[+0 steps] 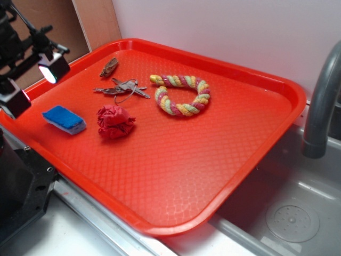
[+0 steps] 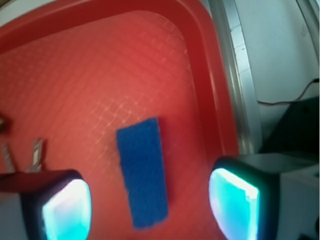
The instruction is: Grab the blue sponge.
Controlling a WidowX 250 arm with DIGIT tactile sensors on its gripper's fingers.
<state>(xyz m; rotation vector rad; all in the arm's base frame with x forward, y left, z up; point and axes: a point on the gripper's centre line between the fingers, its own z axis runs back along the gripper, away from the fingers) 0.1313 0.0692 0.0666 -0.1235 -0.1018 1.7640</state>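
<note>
Gripper (image 2: 150, 210) spread wide, glowing pads (image 2: 67, 210) either side of sponge (image 2: 144, 172) in wrist view, nothing pinched, hovering above tray (image 1: 256, 176). Sponge flat on tray near left edge, blue top up, pale base visible. Cloth ball (image 1: 114, 121) just beside sponge, apart. Keys (image 1: 121, 88) behind ball. Rope ring (image 1: 181, 95) further right. Brown object (image 1: 109, 67) near far rim, too small to identify. Faucet (image 1: 322, 101) at right.

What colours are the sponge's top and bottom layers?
The blue sponge has a bright blue top over a pale whitish-blue base, clearest in the exterior view.
</note>
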